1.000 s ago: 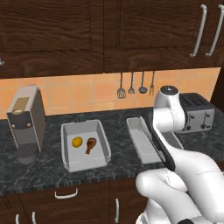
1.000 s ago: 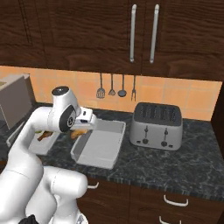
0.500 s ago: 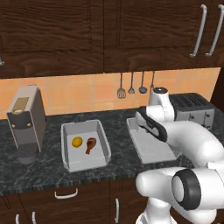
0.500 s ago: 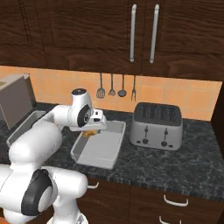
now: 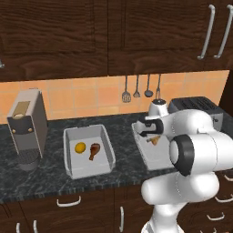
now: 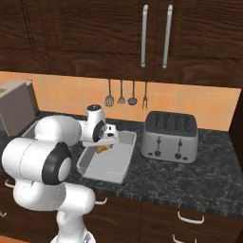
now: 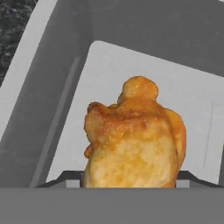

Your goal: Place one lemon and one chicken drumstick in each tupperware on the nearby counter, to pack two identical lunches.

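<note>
The counter [image 5: 54, 179] is seen as dark speckled stone with a dull polish. The cabinets [image 5: 91, 32] are shown in dark brown wood with visible grain, fitted with shiny metal handles [image 6: 144, 35]. The two tubs [image 5: 87, 164] [image 6: 107, 168] appear as smooth, matt grey plastic. The toaster [image 6: 172, 136] is rendered in brushed silver metal. The drumstick [image 7: 133, 140] is given a rough, crisp, golden-brown skin. The lemon [image 5: 80, 147] looks smooth and matt.
</note>
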You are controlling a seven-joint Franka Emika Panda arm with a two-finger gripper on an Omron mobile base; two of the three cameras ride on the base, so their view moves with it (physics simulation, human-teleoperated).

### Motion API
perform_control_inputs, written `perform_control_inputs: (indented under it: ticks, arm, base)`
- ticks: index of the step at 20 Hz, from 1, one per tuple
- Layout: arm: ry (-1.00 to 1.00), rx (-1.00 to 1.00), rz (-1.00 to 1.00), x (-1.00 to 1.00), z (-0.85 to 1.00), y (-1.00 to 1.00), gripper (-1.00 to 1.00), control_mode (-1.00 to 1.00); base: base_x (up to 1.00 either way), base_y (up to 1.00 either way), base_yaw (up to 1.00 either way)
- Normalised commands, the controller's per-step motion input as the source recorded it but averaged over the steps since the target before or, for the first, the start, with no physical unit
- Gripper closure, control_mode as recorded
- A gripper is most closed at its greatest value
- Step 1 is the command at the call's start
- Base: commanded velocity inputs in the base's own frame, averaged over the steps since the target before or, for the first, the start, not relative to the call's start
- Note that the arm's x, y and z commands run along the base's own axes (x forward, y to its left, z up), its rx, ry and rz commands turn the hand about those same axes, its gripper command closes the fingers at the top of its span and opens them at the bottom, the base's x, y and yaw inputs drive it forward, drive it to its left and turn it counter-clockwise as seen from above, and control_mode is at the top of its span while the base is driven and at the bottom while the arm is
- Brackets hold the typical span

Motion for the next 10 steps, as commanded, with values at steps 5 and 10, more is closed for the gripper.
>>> perform_control_inputs:
  ticks: [5, 10]
  arm:
    - [0.01, 0.00, 0.00, 0.35, -0.54, 0.01, 1.00, -1.00]
    - [0.01, 0.00, 0.00, 0.08, -0.48, 0.00, -1.00, -1.00]
  base:
    - [0.00, 0.00, 0.00]
    - [0.00, 0.00, 0.00]
